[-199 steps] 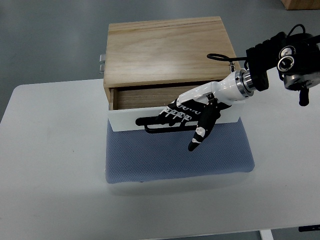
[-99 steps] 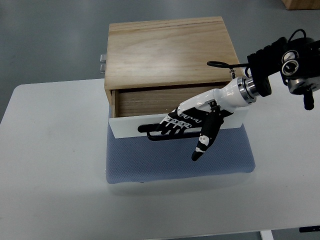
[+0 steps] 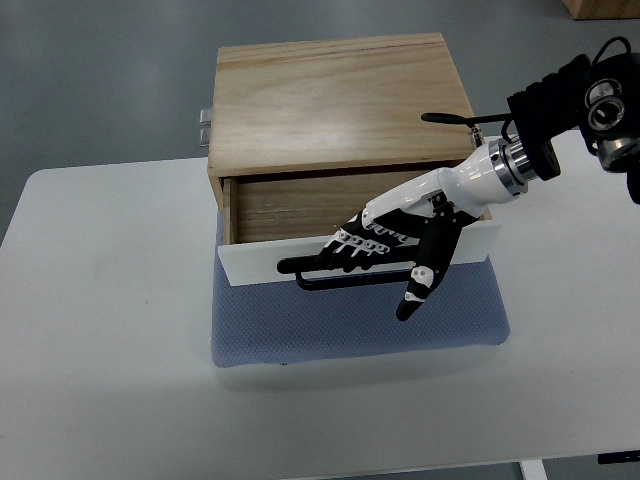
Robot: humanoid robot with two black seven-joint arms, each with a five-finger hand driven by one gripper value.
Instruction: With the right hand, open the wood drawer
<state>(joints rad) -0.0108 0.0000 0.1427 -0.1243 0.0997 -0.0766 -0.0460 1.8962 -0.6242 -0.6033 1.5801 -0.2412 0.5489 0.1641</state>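
Right hand (image 3: pixel 385 250) w/ fingers lifting off the black handle (image 3: pixel 345 274) of the partly-open drawer (image 3: pixel 260 262): move up and away.

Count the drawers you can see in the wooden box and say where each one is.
1. The drawer sits at the front of the wooden box, pulled partly out over the blue mat; the right hand is coming off its black handle. None other shows.

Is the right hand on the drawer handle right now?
Not touching, just coming away. The top view shows the right hand's fingers just above the black handle on the drawer front.
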